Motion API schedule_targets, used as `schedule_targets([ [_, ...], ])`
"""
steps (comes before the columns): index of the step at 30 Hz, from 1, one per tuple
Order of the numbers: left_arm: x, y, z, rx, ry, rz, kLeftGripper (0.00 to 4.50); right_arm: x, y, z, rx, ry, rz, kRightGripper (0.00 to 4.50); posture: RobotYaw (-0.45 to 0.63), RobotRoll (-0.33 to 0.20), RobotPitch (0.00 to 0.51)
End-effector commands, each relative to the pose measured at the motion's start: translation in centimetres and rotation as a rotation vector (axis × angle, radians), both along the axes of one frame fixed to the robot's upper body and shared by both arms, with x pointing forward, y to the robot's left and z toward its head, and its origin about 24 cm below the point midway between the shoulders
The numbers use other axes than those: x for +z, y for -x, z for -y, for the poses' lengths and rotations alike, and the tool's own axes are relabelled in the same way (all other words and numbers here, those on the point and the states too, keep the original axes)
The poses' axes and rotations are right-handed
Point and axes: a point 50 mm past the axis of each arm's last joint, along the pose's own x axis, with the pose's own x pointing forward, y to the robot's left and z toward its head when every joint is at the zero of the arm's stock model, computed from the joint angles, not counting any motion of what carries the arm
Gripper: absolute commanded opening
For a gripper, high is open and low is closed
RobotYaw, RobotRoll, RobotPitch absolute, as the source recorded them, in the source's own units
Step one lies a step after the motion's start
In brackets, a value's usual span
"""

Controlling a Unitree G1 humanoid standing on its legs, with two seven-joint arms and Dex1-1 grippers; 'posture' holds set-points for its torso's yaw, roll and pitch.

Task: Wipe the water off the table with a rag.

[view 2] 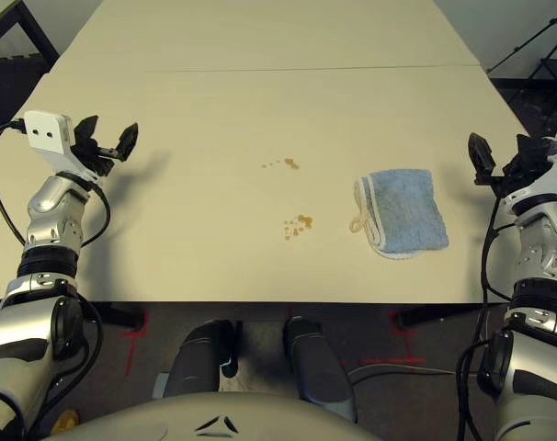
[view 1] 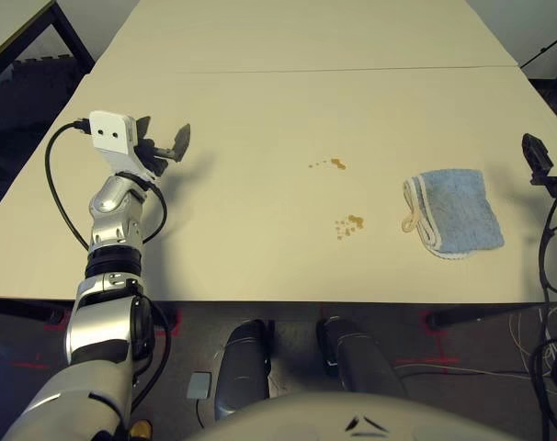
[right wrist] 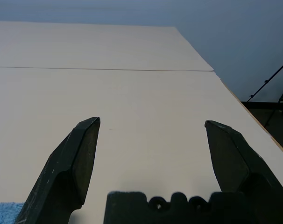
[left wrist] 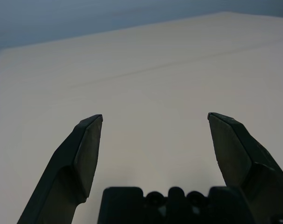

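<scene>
Beside right claw (view 2: 492,163), rag (view 2: 403,212), apart

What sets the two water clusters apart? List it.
The far cluster lies nearer the table's seam; the near cluster lies nearer the robot. The far cluster spreads in a flat line; the near cluster bunches diagonally. The near cluster sits closer to the rag than the far cluster. Both are tiny amber-brown drops, unwiped.

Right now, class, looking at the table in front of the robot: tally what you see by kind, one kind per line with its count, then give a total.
Rag: 1
Clusters of water drops: 2
Open grippers, left and right: 2
Table: 1
Total: 6
</scene>
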Motion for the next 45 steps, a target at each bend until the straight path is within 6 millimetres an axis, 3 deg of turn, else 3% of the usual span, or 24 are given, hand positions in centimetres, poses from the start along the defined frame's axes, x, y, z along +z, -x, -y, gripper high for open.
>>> schedule_targets([
  [1,0.0,1.3,0.6,-0.238,-0.023,-0.074,4.50,-0.4,-0.2,-0.2,0.015,-0.003,-0.027,4.47,-0.18,0.000,0.143],
  [11,1.0,2.3,2.2,-0.509,-0.066,-0.138,4.50,-0.2,0.2,0.2,0.040,-0.023,-0.053,4.47,-0.19,0.000,0.120],
  [17,1.5,2.1,2.5,-0.535,-0.090,-0.134,4.50,1.4,0.8,-0.6,0.259,-0.080,-0.187,4.47,-0.20,0.000,0.123],
  [22,1.4,1.9,2.5,-0.525,-0.098,-0.133,4.50,1.8,2.4,-2.3,0.513,-0.092,-0.461,4.47,-0.20,0.000,0.125],
  [30,1.5,2.0,2.6,-0.520,-0.102,-0.123,4.50,-0.3,2.9,-3.5,0.578,-0.120,-0.664,4.47,-0.18,0.000,0.125],
  [39,1.6,2.3,2.3,-0.504,-0.116,-0.118,4.50,-1.8,1.9,-2.8,0.495,-0.099,-0.695,4.47,-0.15,0.000,0.121],
  [45,1.6,2.5,2.3,-0.496,-0.118,-0.117,4.50,-3.5,1.5,-3.9,0.532,-0.092,-0.756,4.47,-0.14,0.000,0.118],
])
